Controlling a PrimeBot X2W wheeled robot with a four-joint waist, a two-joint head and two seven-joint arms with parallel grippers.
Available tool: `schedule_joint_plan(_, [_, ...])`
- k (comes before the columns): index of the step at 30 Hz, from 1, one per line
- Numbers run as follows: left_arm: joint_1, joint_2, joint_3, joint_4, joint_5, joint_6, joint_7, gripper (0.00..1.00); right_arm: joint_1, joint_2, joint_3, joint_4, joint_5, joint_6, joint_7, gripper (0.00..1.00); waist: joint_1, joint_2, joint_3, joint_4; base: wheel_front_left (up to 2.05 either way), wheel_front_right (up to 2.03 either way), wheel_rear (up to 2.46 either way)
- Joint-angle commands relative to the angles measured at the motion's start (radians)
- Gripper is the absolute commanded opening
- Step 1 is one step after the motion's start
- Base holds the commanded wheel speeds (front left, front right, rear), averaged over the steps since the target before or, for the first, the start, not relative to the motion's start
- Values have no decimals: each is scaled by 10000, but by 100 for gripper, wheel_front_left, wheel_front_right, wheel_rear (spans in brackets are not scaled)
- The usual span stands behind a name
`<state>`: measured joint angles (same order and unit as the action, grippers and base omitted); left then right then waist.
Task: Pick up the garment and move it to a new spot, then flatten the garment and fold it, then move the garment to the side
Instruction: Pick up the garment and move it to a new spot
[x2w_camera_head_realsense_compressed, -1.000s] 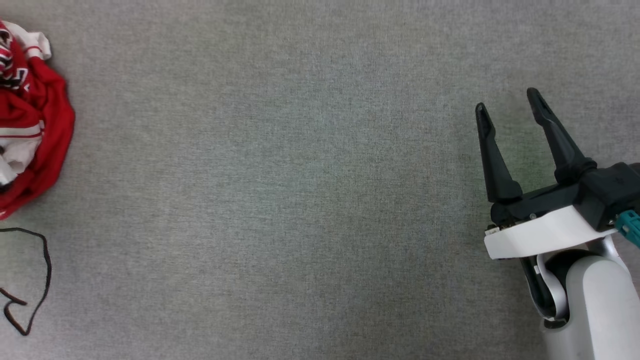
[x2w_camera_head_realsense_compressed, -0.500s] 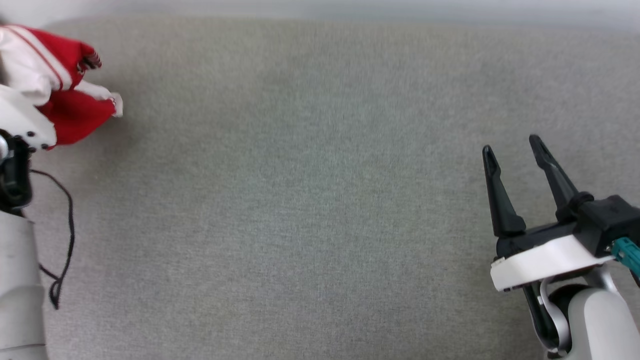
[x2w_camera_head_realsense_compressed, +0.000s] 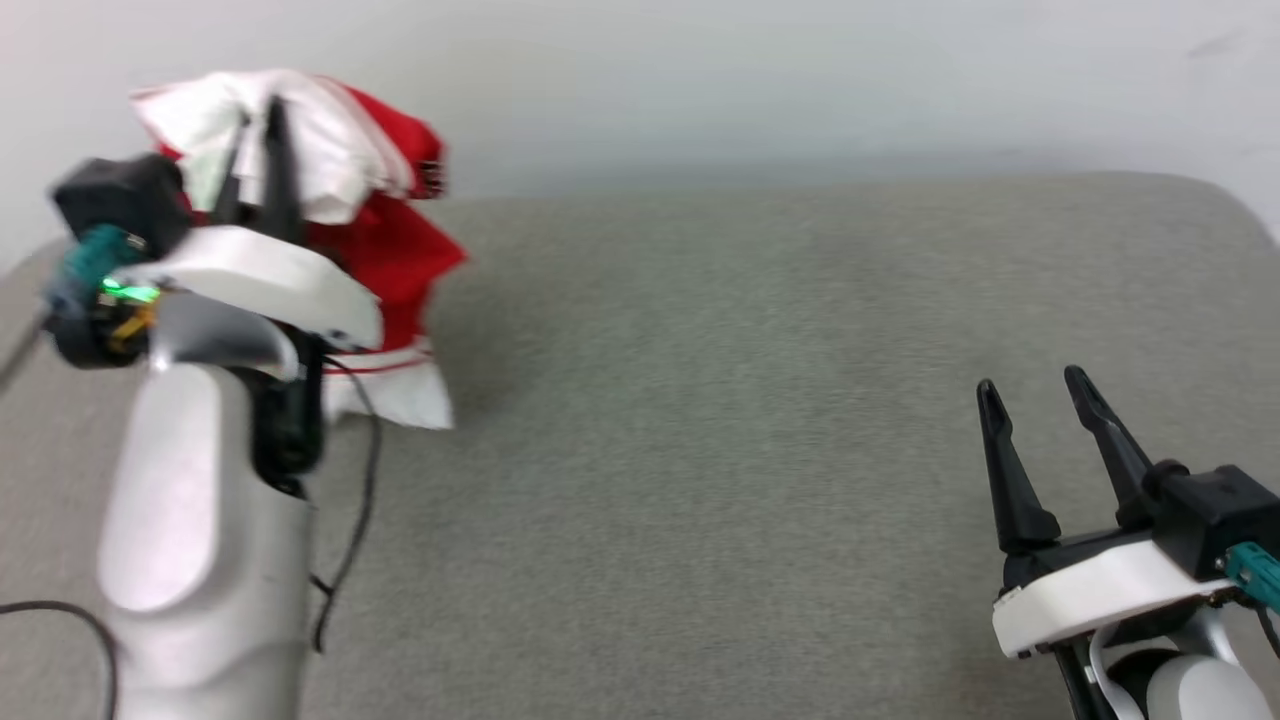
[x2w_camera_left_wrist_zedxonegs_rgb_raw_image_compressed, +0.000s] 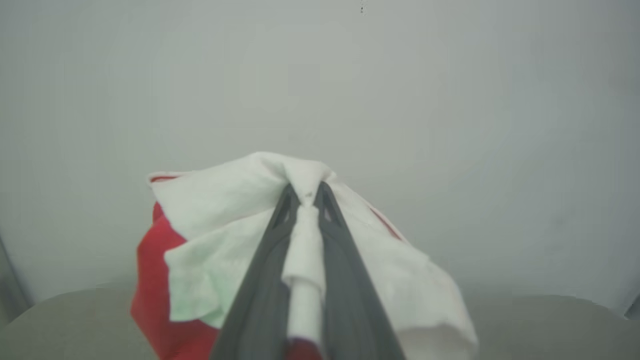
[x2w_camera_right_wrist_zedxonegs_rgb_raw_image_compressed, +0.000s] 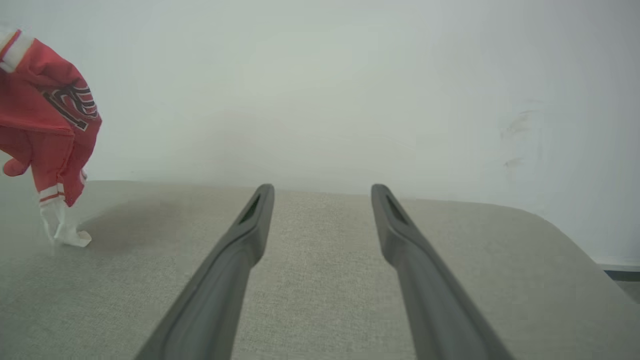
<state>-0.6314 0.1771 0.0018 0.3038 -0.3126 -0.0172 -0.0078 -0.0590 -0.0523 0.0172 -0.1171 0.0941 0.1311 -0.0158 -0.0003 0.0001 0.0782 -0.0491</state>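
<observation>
The garment (x2w_camera_head_realsense_compressed: 395, 250), a red jersey with white panels and striped trim, hangs bunched from my left gripper (x2w_camera_head_realsense_compressed: 258, 125) at the upper left of the head view. In the left wrist view the left gripper (x2w_camera_left_wrist_zedxonegs_rgb_raw_image_compressed: 306, 192) is shut on a white fold of the garment (x2w_camera_left_wrist_zedxonegs_rgb_raw_image_compressed: 210, 250). The right wrist view shows the garment (x2w_camera_right_wrist_zedxonegs_rgb_raw_image_compressed: 47, 130) lifted at far left, its white lower end touching the grey surface. My right gripper (x2w_camera_head_realsense_compressed: 1033, 385) stands open and empty at the lower right, fingers pointing up; in its own view the right gripper (x2w_camera_right_wrist_zedxonegs_rgb_raw_image_compressed: 322, 190) holds nothing.
A grey fabric-covered surface (x2w_camera_head_realsense_compressed: 700, 420) spreads under both arms, ending at a pale wall (x2w_camera_head_realsense_compressed: 800, 80) behind. Its far right corner is rounded (x2w_camera_right_wrist_zedxonegs_rgb_raw_image_compressed: 560, 230). A black cable (x2w_camera_head_realsense_compressed: 350, 520) hangs beside the left forearm.
The head camera has tilted up, bringing the wall into view. The left arm has lifted the garment off the surface and carried it rightward. The right gripper stays open.
</observation>
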Motion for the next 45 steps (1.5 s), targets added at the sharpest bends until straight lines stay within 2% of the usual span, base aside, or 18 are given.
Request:
schedule_joint_plan(1, [203, -88, -84, -128, -13, -17, -70, 0, 122, 27, -6, -44, 54, -7, 22, 100, 3, -1, -380, -548, 0, 0, 0])
schedule_joint_plan(4, [651, -631, -675, -675, -2, -107, -171, 0, 329, 24, -104, -164, 85, -7, 132, 100, 3, -1, -411, -957, 0, 0, 0])
schedule_joint_plan(9, [1360, -1113, -1894, -1169, -187, -344, -297, 0, 438, 28, -210, -379, 134, -7, 242, 100, 3, -1, -151, -1447, 0, 0, 0])
schedule_joint_plan(16, [2852, -1253, -3811, -881, -447, -125, -387, 0, 320, 27, -254, -474, 267, -7, 139, 100, 3, -1, 413, -1576, 0, 0, 0])
schedule_joint_plan(23, [3875, -1265, -5061, 84, -492, 105, -564, 0, 82, 28, -231, -283, 378, -7, -70, 100, 3, -1, 811, -1199, 0, 0, 0])
schedule_joint_plan(24, [3889, -1267, -5177, 202, -554, 142, -609, 4, 62, 28, -225, -240, 398, -7, -100, 100, 3, -1, 818, -1131, 0, 0, 0])
schedule_joint_plan(25, [3915, -1272, -5319, 265, -713, 145, -655, 38, 22, 28, -233, -224, 398, -7, -113, 100, 3, -1, 831, -1055, 0, 0, 0])
schedule_joint_plan(26, [3832, -1276, -5495, 309, -736, 136, -714, 100, -14, 25, -257, -206, 407, -7, -126, 100, 3, -1, 825, -963, 0, 0, 0])
schedule_joint_plan(29, [3564, -1263, -5950, 201, -958, 139, -1063, 100, -46, 26, -222, -118, 326, -7, -142, 100, 3, -1, 701, -748, 0, 0, 0])
schedule_joint_plan(35, [3091, -1265, -6204, -305, -1078, 559, -2011, 100, 159, 27, -281, 10, 274, -7, -93, 100, 3, -1, 211, -348, 0, 0, 0])
schedule_joint_plan(39, [3054, -1108, -5855, -539, -1021, 836, -2259, 100, 336, 25, -378, 55, 248, -7, -20, 100, 3, -1, -136, -124, 0, 0, 0])
schedule_joint_plan(45, [3693, -313, -4922, -731, -1146, 1430, -2405, 100, 783, 25, -512, 70, 196, -7, 124, 100, 3, -1, -653, 89, 0, 0, 0])
